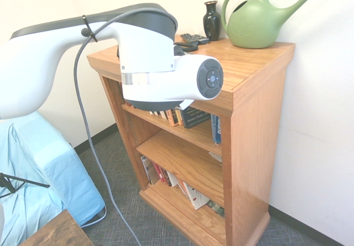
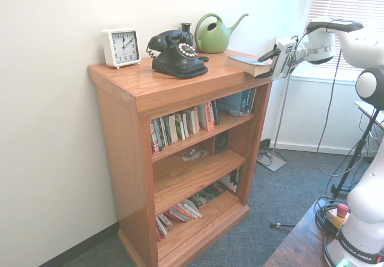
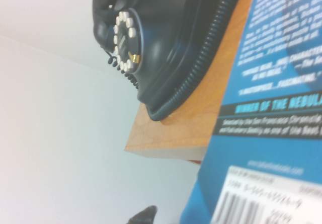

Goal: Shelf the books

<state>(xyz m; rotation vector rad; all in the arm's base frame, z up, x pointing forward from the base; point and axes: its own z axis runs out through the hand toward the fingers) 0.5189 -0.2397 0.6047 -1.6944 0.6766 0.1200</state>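
- gripper (image 2: 273, 60) sits at the right end of the bookcase top, pointing nearly level at the book; jaws look spread wide, nothing held.
- book (image 2: 251, 65), blue cover, lies flat on the shelf (image 2: 150, 87) top near the right front corner, part of it seeming to stick out past the edge. wrist view shows its back cover (image 3: 271, 108) close up, barcode and white blurb text.
- step in hand, my read: closing in to grab the book by its overhanging end. to do it well: keep the fingers level with the book's thickness, one above the cover and one below, and bite deep enough that it won't droop.
- watch the black telephone (image 2: 177, 54), near the book on the top, and its coiled cord (image 3: 201, 58); don't shove the book into it.
- also on top: clock (image 2: 121, 47), green watering can (image 2: 215, 34), dark vase (image 1: 212, 20).
- shelf contents: upper level holds a row of upright books (image 2: 183, 123), gap hard to judge; middle level mostly bare, a few small items; bottom level has leaning and flat books (image 2: 186, 210).
- middle level looks the easiest slot.
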